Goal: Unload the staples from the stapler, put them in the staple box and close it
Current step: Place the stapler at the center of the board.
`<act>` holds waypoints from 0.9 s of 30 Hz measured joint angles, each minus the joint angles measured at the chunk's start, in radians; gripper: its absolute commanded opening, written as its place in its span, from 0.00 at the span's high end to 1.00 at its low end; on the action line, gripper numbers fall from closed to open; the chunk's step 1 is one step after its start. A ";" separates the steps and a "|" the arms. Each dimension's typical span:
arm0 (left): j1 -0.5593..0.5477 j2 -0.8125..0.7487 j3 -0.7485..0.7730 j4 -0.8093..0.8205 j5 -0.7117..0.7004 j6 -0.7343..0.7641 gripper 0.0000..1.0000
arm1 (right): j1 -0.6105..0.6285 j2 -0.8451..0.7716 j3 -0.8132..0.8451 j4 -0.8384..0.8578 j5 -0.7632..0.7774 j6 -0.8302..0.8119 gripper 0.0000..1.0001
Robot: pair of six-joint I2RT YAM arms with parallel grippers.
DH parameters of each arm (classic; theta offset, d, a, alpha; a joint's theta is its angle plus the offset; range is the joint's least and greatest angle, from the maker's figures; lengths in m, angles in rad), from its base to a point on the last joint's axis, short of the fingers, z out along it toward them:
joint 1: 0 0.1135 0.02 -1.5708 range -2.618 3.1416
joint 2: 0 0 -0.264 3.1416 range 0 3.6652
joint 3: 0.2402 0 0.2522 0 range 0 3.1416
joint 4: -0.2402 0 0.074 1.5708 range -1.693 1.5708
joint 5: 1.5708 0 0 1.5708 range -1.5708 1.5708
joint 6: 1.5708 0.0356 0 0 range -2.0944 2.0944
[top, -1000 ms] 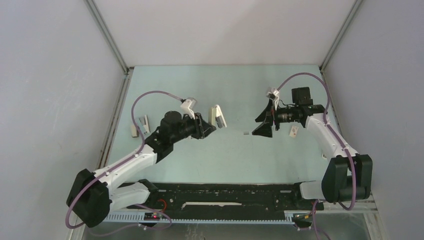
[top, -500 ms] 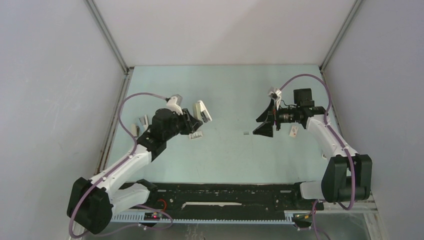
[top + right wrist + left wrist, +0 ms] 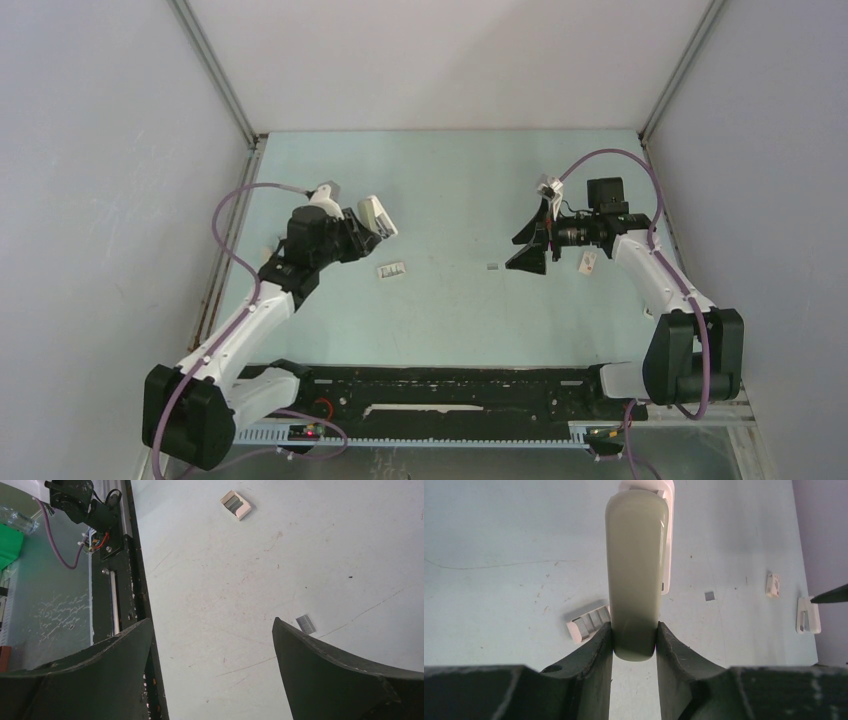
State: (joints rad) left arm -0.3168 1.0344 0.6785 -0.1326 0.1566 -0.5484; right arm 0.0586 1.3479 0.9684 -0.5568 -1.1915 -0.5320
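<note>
Currently, two robot arms reach over a pale blue-green desk (image 3: 450, 180). On the left side, the left fingers (image 3: 594, 655) are clenched on one rounded end of the stapler (image 3: 636, 570), a pale oblong plastic body that points straight away from the wrist camera. A brighter white part of it shows behind the far end, so it seems hinged apart, though the join is hidden. From above, the stapler (image 3: 375, 215) sits at the tip of the left arm (image 3: 250, 320), toward the left-centre of the desk and apparently lifted off the surface. Near it, closer to the front edge, a small white box (image 3: 392, 270) lies flat on the desk, with grey rows inside. On the right side, the right fingers (image 3: 340, 670) are spread wide and grasp nothing. A short dark-grey strip of staples (image 3: 306, 624) lies on the desk just beside one right fingertip, well apart from the stapler. Another small white item (image 3: 588, 262) lies just beside the right arm (image 3: 650, 275).
</note>
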 measured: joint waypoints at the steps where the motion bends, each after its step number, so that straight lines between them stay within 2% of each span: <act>1: 0.006 0.003 0.011 -0.012 -0.002 0.001 1.00 | 0.000 0.000 0.000 0.000 0.000 0.000 0.00; 17: 0.108 0.105 0.133 -0.197 -0.082 0.028 1.00 | 0.000 0.000 -0.001 0.001 0.000 0.000 0.00; 27: 0.119 0.175 0.232 -0.311 -0.215 0.053 1.00 | -0.004 0.000 -0.001 0.001 0.000 0.000 0.00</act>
State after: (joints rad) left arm -0.1978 1.2091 0.9108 -0.4435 -0.0582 -0.4957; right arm 0.0544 1.3479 0.9672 -0.5560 -1.1915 -0.5323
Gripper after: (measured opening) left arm 0.376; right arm 0.993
